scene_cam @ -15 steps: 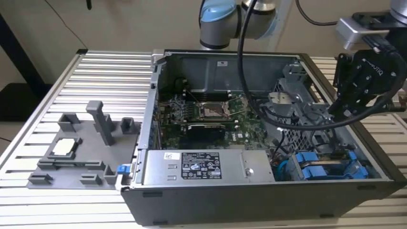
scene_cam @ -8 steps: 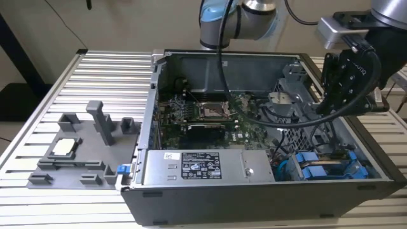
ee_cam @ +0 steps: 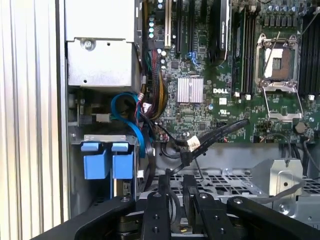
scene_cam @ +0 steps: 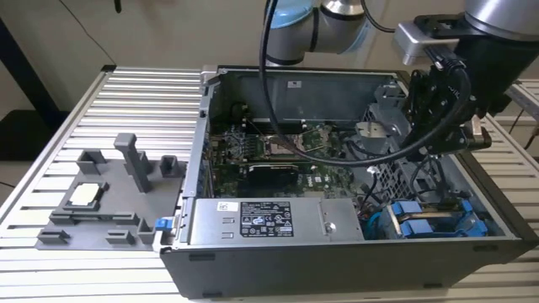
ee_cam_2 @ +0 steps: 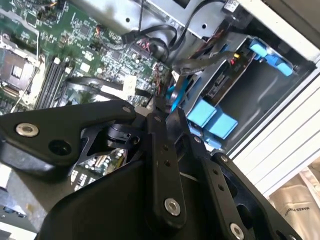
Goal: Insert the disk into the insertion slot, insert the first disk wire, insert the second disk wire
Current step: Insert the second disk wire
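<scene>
One disk [scene_cam: 430,222] in a bright blue plastic carrier, two blue end tabs [ee_cam: 95,161] showing, sits in the dark grey insertion slot [ee_cam: 102,137] at the exterior view's near right. One black gripper [ee_cam: 175,176] hovers near it; I cannot tell its grip.

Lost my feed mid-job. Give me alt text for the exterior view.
The arm's gripper hangs over the open computer case, toward the exterior view's right. The blue-framed disk sits in the case's near corner on that side. The case stands on a slatted table beside a grey parts fixture.
</scene>
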